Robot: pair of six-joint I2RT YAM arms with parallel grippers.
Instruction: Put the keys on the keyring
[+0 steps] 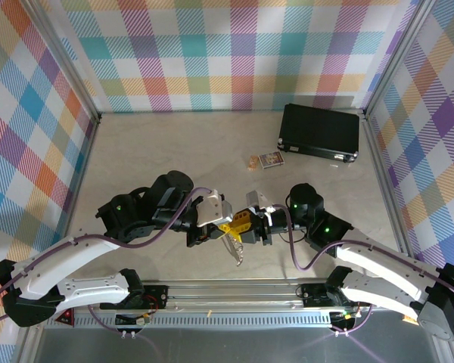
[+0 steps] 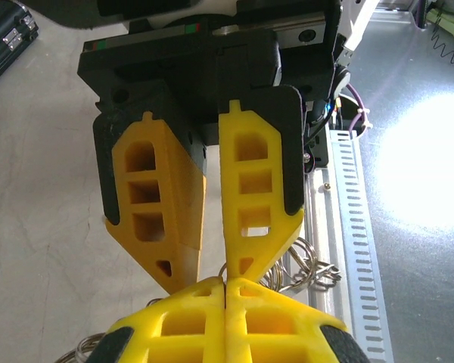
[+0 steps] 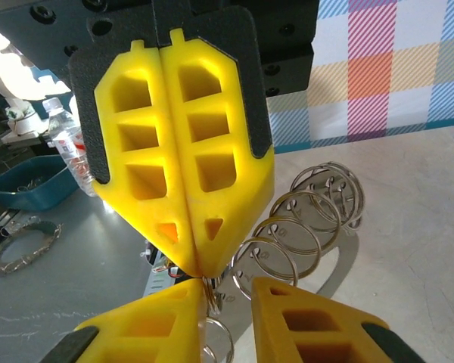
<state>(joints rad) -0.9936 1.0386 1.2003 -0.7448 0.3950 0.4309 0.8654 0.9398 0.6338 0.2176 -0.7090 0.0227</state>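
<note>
My left gripper point(image 1: 224, 226) and right gripper point(image 1: 242, 224) meet tip to tip above the table's near middle. The keyring point(image 3: 310, 219) is a bunch of silver split rings on a numbered metal strip, and it hangs below them point(image 1: 235, 253). In the left wrist view my left gripper point(image 2: 227, 286) is shut on one thin ring of that keyring point(image 2: 314, 268). The right gripper point(image 3: 227, 291) stands slightly open, and a ring hangs in the gap against one finger point(image 3: 155, 321). The left gripper's shut tips point(image 3: 198, 266) point down at that gap. The keys are on the table beside the small printed card.
A black rectangular case point(image 1: 320, 131) lies at the back right, with a small printed card point(image 1: 271, 159) in front of it. The slotted metal rail point(image 2: 348, 227) runs along the near edge. A grey jagged oval loop point(image 3: 19, 246) lies on a grey surface beyond the left arm.
</note>
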